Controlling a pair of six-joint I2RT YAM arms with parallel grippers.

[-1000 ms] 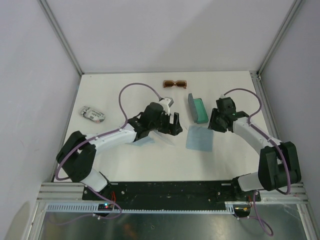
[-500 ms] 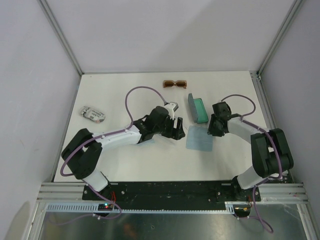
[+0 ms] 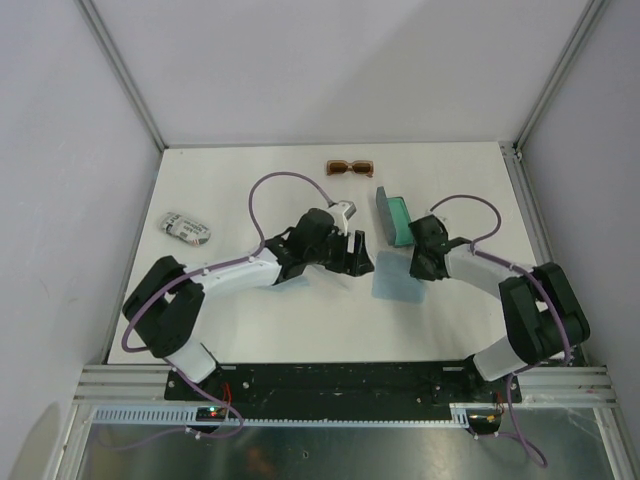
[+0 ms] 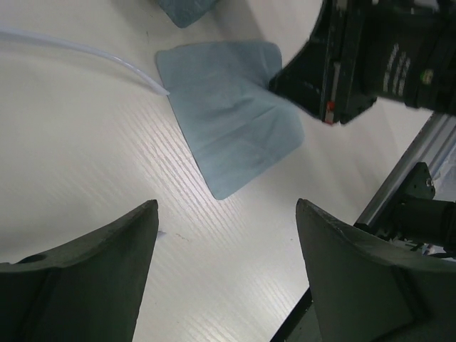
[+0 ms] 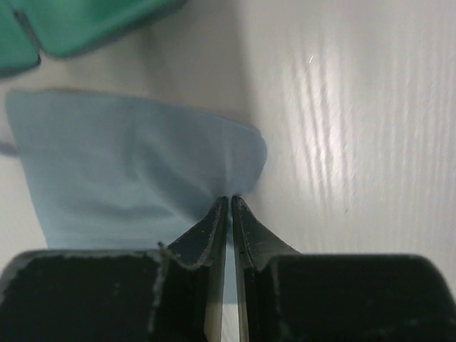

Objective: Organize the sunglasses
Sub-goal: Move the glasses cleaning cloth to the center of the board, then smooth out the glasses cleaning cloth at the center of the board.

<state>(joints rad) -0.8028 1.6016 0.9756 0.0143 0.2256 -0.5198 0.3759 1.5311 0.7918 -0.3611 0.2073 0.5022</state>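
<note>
Sunglasses and a white packet lie well apart on the white table (image 3: 250, 325): I see the brown-amber pair (image 3: 349, 167) near the far edge, just beyond the open teal-lined case (image 3: 393, 217), and the packet (image 3: 186, 228) off toward the left side. The right gripper (image 5: 229, 202) has its fingers pressed together on a rounded corner of the light blue cloth (image 5: 128, 164). The left gripper (image 4: 226, 214) hangs over the table just beside that cloth, fingers wide apart and holding nothing.

Cloth (image 5: 135, 164) is pale blue, case (image 5: 85, 25) teal-green, sunglasses (image 3: 349, 167) amber-brown, table (image 5: 342, 107) white, faintly grained.
</note>
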